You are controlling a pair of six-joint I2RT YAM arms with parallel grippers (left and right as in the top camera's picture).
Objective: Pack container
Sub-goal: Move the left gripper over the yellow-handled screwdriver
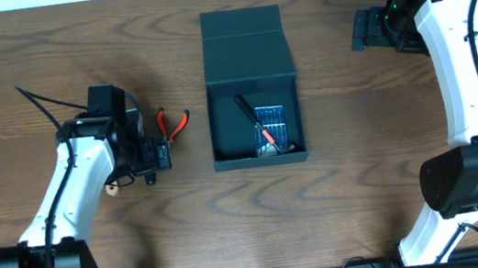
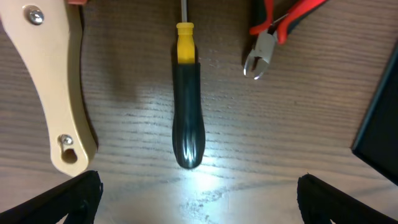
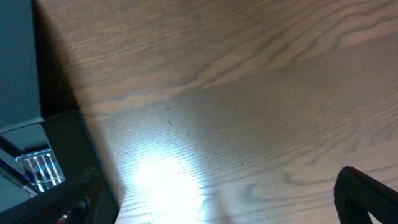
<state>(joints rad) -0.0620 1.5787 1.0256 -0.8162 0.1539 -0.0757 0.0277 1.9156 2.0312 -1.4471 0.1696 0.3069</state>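
Presently left gripper (image 2: 199, 188) gapes wide, empty, over screwdriver (image 2: 187, 115); right gripper (image 3: 217, 186) likewise, near container (image 1: 243, 39) holding blue case (image 1: 272, 122), perhaps bits.

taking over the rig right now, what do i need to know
left gripper: open, empty, poised over the screwdriver on the table.
right gripper: open, empty, over bare wood to the right of the container.
Done: container lid is open; the blue bit case and a dark-handled tool are inside.
To do: screwdriver, red-handled pliers and wooden-handled piece lie left of the container, unpacked; the lid probably gets closed after.
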